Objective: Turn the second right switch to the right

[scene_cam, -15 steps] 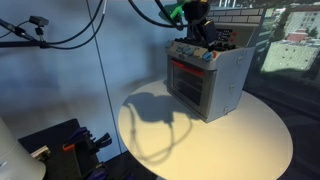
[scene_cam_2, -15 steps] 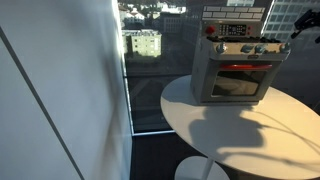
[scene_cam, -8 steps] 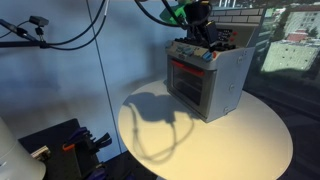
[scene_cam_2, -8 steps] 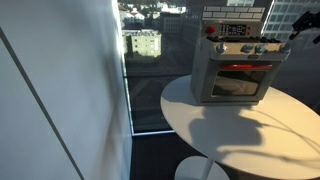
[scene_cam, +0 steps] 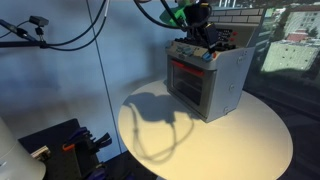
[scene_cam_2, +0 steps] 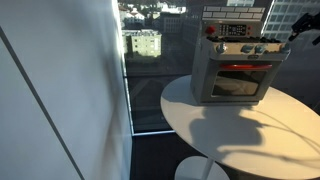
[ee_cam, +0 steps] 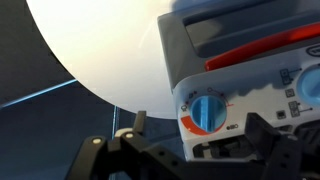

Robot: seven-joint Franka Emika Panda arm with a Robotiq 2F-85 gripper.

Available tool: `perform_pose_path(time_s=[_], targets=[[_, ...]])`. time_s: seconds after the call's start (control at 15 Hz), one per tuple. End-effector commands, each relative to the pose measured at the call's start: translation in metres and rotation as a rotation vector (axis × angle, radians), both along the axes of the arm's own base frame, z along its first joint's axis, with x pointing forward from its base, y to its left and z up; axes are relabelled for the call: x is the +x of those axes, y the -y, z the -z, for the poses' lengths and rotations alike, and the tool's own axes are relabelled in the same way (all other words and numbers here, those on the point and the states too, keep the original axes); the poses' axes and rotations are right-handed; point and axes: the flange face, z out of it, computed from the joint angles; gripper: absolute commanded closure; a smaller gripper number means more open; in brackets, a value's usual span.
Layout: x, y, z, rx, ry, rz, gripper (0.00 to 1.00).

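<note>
Round white table [scene_cam: 225, 145] carries the grey toy oven [scene_cam: 215, 85] toward its far side. My gripper [scene_cam: 205, 38] hangs at the oven's top front edge, jaws spread wide, holding nothing. In the wrist view, a blue knob [ee_cam: 208, 112] sits on the control panel, just ahead of the jaws.

High-rise lab: camera rig [scene_cam: 38, 20], window [scene_cam_2: 150, 100] over city.

Arm reaching down from overhead, jaws spread.
The Panda arm [scene_cam: 160, 9] enters from the top in an exterior view. Its wrist, marked by a green band [scene_cam: 175, 14], bends downward above the dark Robotiq gripper [scene_cam: 203, 30]. In the wrist view the fingers [ee_cam: 268, 135] stand wide apart and grip nothing.
</note>
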Motion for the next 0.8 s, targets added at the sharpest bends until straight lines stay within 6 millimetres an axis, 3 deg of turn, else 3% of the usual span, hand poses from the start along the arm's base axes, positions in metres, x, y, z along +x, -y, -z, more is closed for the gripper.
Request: perform_pose_path(time_s=[0.0,0.53,0.6,0.67,0.73], targets=[[0.003,0.000,-0.001,-0.021,0.013,-0.016,0.00],[0.012,-0.002,0.007,-0.036,0.022,-0.033,0.00],[0.013,-0.002,0.008,-0.036,0.023,-0.034,0.09],[0.013,-0.003,0.009,-0.037,0.024,-0.035,0.12],[0.014,-0.003,0.009,-0.037,0.026,-0.035,0.34]])
